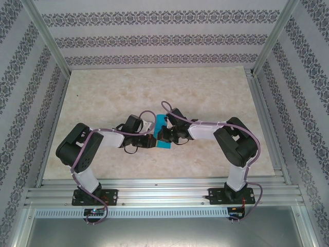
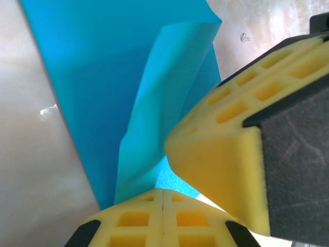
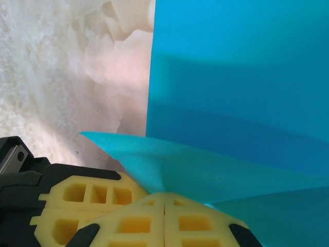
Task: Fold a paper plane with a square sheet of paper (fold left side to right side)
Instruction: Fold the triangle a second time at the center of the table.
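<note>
My left fingers and my right fingers are each clenched on a lifted flap of the cyan square sheet of paper, which lies on the counter just ahead of them, so I judge the left-to-right fold begun but not yet creased, and I can read no writing.

Beige marbled tabletop, patterned wallpaper walls, aluminium frame rails.

The left arm and right arm bend inward from raised elbows, forearms reaching toward each other. The left end effector has its pads pressed together, pinching the square sheet of paper. The right end effector, close beside it, is clamped on the same sheet.
</note>
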You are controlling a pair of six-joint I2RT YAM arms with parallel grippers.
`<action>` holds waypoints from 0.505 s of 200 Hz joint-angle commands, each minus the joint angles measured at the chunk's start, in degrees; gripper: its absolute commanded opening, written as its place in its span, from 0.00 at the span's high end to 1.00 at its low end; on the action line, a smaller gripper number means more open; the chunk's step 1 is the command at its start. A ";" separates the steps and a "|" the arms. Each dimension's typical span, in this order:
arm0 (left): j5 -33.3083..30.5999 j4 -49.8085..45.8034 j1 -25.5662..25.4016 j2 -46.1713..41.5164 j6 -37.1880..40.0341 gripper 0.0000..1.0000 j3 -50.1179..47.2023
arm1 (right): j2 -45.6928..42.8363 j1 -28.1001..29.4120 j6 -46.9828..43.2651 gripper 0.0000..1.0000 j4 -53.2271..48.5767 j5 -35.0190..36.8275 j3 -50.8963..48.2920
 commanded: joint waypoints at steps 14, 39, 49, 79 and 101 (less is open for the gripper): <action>-4.13 -6.12 -0.85 3.86 0.43 1.00 -1.86 | 3.31 0.77 -0.98 0.94 -0.11 1.07 2.44; -5.56 -7.80 -0.82 3.67 0.92 1.00 -1.89 | 4.42 0.38 -3.25 0.94 -3.14 3.98 3.11; -5.69 -7.90 -0.59 3.58 0.97 1.00 -2.17 | 4.77 0.03 -3.91 0.94 -4.01 4.66 3.35; -6.33 -8.05 -0.35 3.72 1.13 1.00 -2.77 | 5.07 -1.85 -5.40 0.94 -5.50 5.58 2.82; -6.90 -8.09 -0.14 3.86 1.09 1.00 -2.98 | 3.77 -3.13 -7.77 0.93 -7.90 7.30 2.72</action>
